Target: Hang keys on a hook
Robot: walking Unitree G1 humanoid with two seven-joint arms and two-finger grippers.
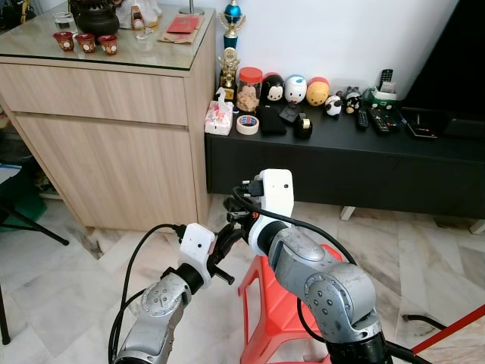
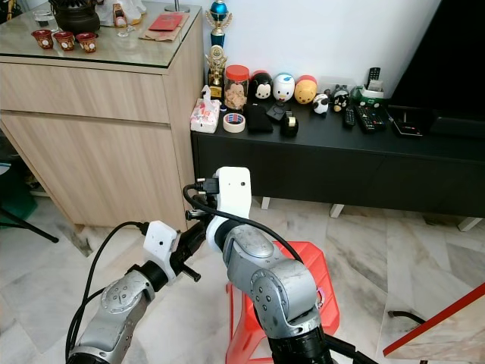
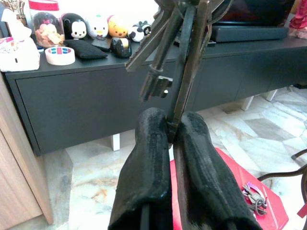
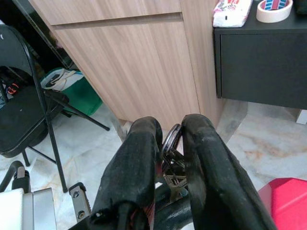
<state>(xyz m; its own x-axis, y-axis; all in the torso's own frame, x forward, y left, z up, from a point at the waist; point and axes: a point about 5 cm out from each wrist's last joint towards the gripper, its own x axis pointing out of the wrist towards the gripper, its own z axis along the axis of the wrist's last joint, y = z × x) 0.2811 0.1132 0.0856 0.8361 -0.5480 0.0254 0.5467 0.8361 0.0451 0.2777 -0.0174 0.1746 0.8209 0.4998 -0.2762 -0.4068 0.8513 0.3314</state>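
Metal keys (image 3: pixel 165 52), a bunch of long grey blades hung from a ring, sit pinched between the two black, rubbery-textured fingers of the left tool (image 3: pixel 169 125), which is clenched on one flat shank. Both silver arms meet in front of the robot above a red plastic stool (image 1: pixel 284 303) with a moulded, ribbed seat. The right tool (image 4: pixel 169 139) has its rounded, matte black fingers closed around the dark key ring (image 4: pixel 171 140) from the other side, so the bunch is gripped at both ends over pale marble floor tiles. A second small bunch of keys (image 3: pixel 254 194) lies on the stool's seat. Beyond stands a low bench (image 1: pixel 341 163) of flat matte black panels, carrying egg-shaped cartoon figurines, a red-lidded jar (image 1: pixel 248 89), a roll of tape (image 1: pixel 247 124), a tissue pack and several remotes. Beside it rises a light wood-grain cabinet (image 1: pixel 114 129) with a glass top bearing small red cups. A black folding chair (image 4: pixel 29 110) shows in the right wrist view.
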